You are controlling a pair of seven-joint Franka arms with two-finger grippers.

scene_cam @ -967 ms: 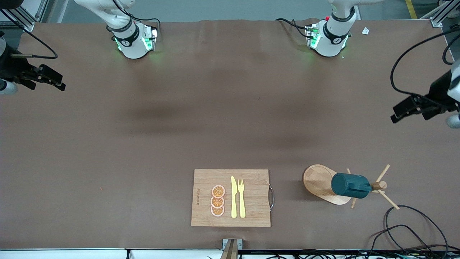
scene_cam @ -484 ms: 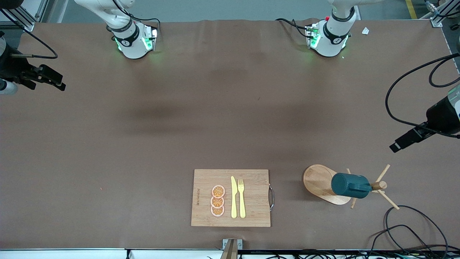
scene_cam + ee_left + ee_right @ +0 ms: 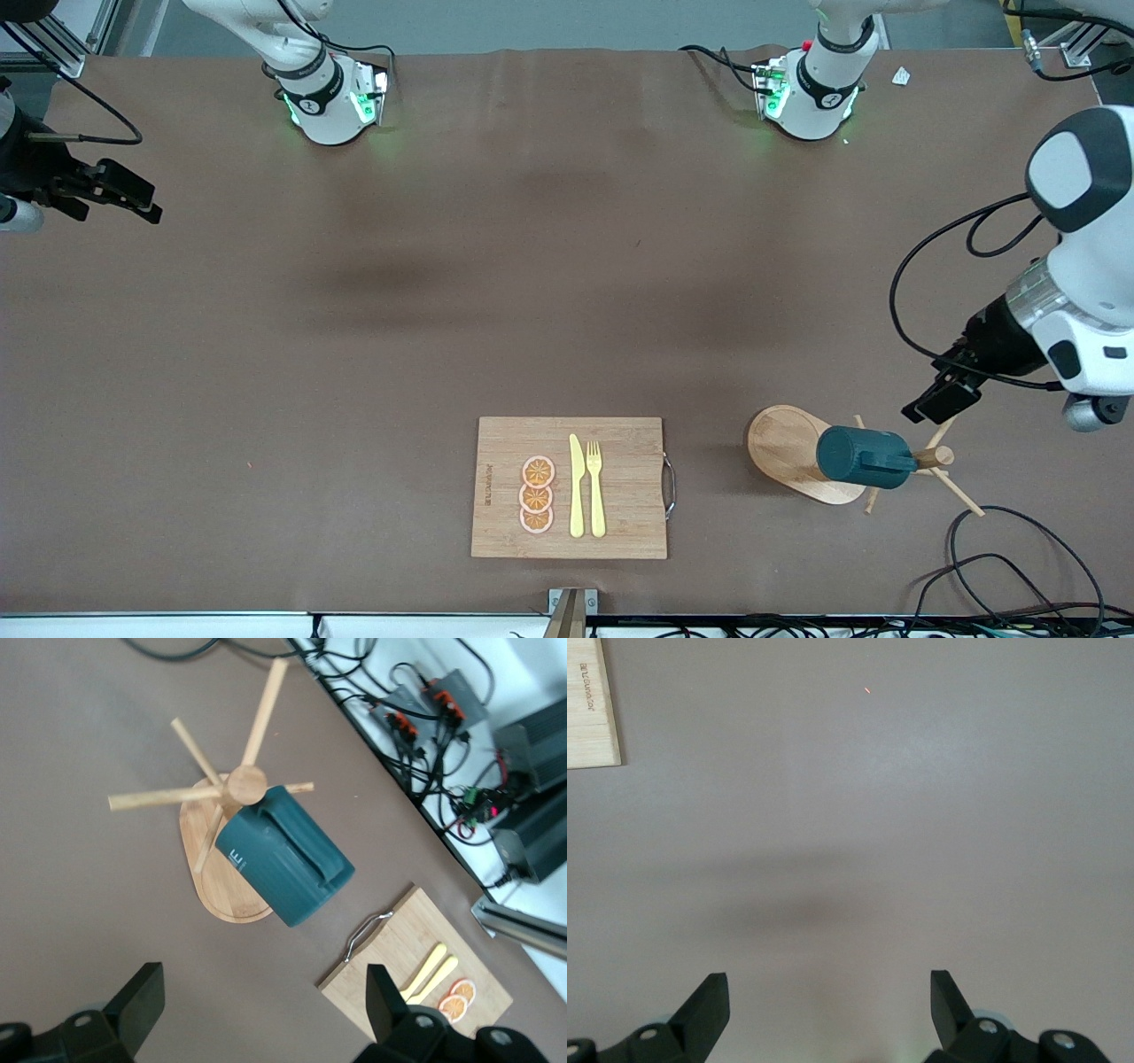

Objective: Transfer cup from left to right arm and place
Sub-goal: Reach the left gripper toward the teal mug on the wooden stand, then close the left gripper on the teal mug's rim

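Note:
The cup, a dark teal mug, hangs tilted on a peg of a wooden mug rack with an oval base. Its handle faces up and its inside does not show. The left wrist view shows the cup on the rack. My left gripper is open and empty in the air, over the table beside the rack's pegs, apart from the cup; it also shows in the left wrist view. My right gripper is open and empty, waiting over the right arm's end of the table, and shows in the right wrist view.
A bamboo cutting board with a metal handle lies toward the middle, carrying a yellow knife, a yellow fork and three orange slices. Black cables loop on the table near the rack.
My left arm has swung in from the table's end and brought its gripper close to the rack and cup. The right arm, cup and rack have not moved.

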